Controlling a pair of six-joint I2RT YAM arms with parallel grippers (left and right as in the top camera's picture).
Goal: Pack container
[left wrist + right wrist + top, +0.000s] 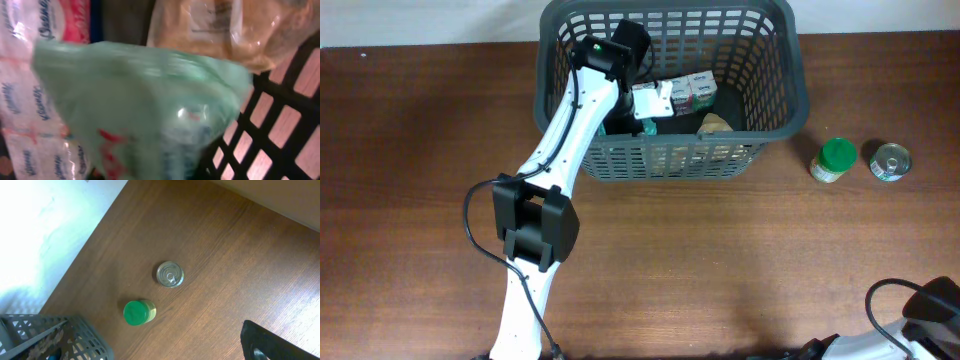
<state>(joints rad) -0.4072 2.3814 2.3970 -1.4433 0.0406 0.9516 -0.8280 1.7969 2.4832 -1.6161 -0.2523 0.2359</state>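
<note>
On the counter (420, 150), the basket (720, 160) sits at the far side, long side left to right. The left gripper (650, 103) is down inside it by a green bag (140, 100); I cannot tell if it holds it. A jar (836, 160) and a can (891, 161) stand just right of the basket, nearer the right gripper (270, 342). That one is open.

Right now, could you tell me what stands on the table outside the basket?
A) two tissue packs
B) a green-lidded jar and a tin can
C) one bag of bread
B: the green-lidded jar and the tin can stand side by side, outside the container.
</note>
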